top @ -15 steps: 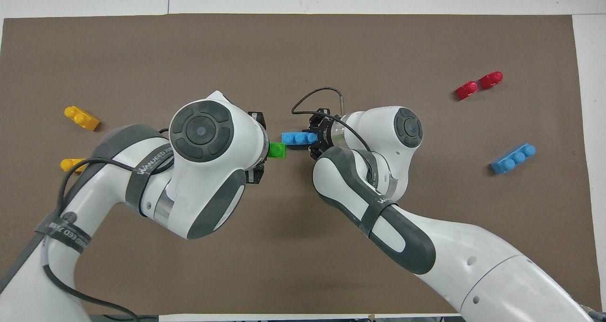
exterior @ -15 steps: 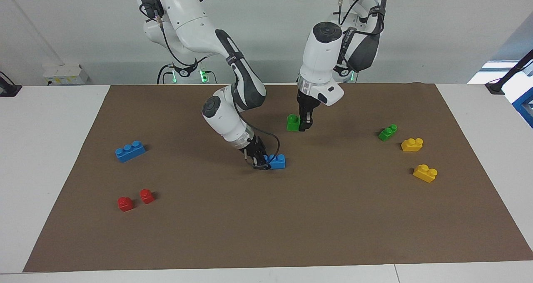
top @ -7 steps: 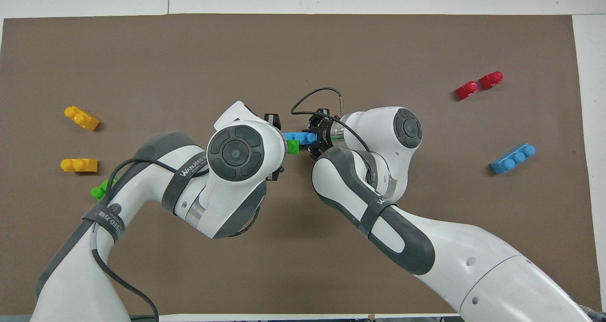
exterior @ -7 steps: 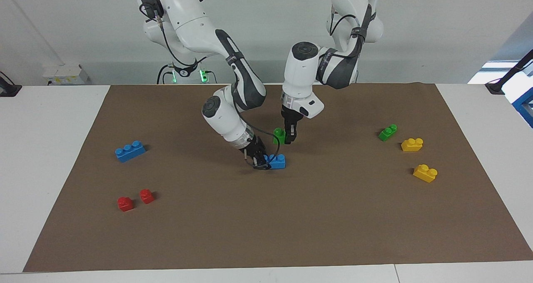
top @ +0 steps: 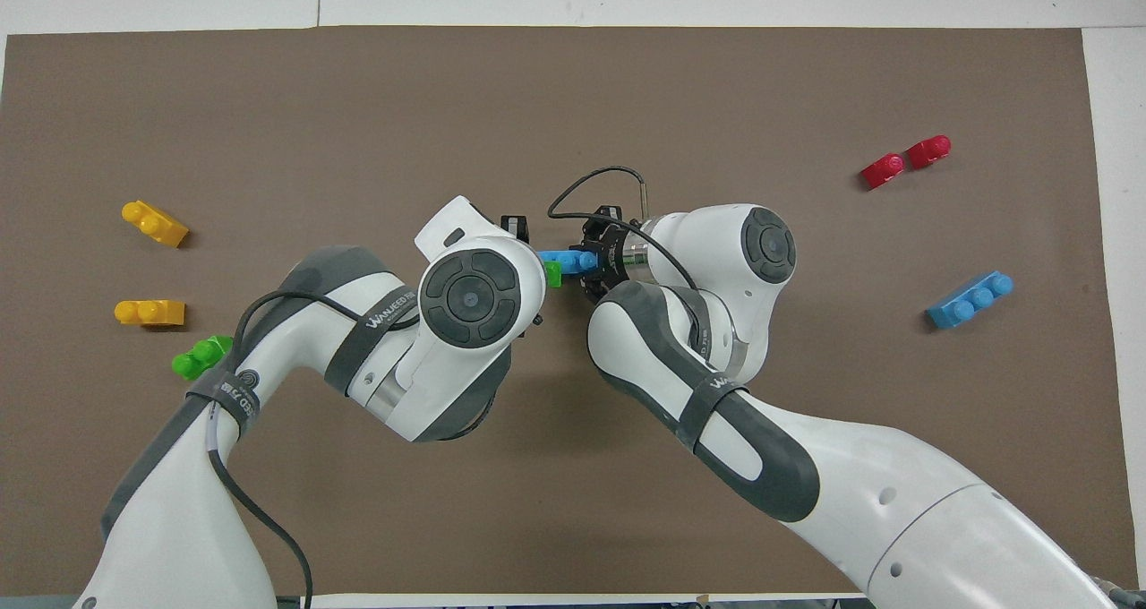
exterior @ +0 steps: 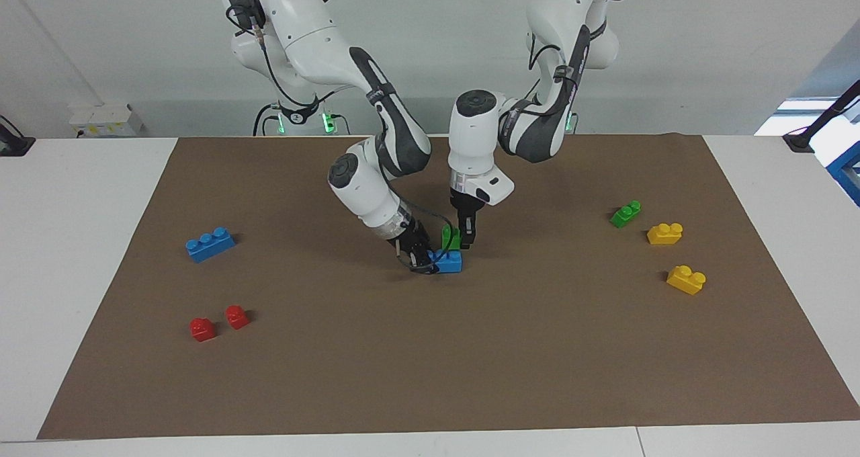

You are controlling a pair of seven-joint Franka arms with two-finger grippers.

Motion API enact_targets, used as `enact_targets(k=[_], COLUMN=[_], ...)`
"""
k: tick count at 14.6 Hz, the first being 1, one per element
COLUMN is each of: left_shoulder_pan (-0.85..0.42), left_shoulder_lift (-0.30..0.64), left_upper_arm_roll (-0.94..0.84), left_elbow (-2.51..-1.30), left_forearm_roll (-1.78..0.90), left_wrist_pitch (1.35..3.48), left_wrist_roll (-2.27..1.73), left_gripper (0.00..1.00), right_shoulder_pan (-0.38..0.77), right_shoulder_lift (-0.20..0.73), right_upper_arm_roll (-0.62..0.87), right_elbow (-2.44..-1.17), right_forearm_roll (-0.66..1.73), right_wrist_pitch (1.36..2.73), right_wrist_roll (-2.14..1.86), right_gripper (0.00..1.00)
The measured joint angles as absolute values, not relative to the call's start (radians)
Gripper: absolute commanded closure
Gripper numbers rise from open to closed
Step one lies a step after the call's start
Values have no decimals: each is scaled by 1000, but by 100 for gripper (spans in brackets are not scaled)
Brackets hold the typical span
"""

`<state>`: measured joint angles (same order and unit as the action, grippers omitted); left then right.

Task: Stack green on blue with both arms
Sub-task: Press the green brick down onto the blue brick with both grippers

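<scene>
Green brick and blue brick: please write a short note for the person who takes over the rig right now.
Left hand: shut on the green brick, holding it just above the blue brick.
Right hand: shut on the blue brick, steadying it on the brown mat.
Done: both bricks gripped, green brought over blue.
Left: press green onto the blue studs; I cannot tell whether it is seated yet. Then release both.
</scene>
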<state>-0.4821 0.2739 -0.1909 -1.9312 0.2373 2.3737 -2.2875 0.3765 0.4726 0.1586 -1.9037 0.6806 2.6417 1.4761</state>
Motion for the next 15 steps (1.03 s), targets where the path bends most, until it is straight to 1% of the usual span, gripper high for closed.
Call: enact_targets(k=[15], left_shoulder_pan=[-485], left_shoulder_lift=[311], left_upper_arm_roll=[-188], left_elbow=[-1908], left_forearm_roll=[261], left_wrist_pitch=[2410], left_wrist_roll=[-2303], left_gripper=[100], right_shoulder_pan=[378], right_shoulder_lift=[471], right_upper_arm_roll=[159], right_elbow=[-1907], right_forearm_roll=[681], right_wrist_pitch=[2648], right_wrist_roll=[1476], right_gripper=[100])
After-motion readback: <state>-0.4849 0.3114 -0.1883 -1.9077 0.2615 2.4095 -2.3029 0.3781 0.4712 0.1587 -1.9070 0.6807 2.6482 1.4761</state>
